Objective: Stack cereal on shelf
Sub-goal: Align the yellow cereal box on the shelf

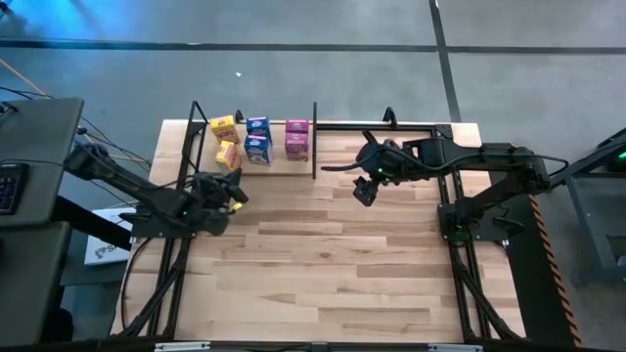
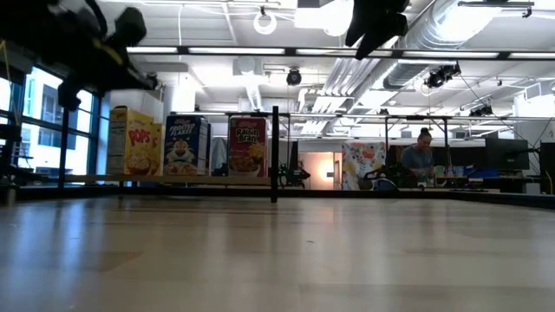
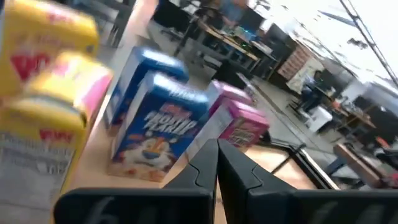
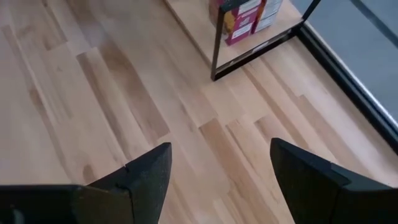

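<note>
cereal boxes (image 1: 256,141) stand on your shelf (image 1: 323,159), plank table (image 1: 323,264) below; left gripper (image 3: 216,163) clenched empty, right gripper (image 4: 217,168) released; a person (image 2: 420,156) sits beyond.

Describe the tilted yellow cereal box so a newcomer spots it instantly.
Find the shelf along the table's far edge. Its left bay holds yellow, blue and pink boxes. The tilted yellow box is at the left end, nearer the table's middle; unlike the other yellow box, it sits askew.
</note>
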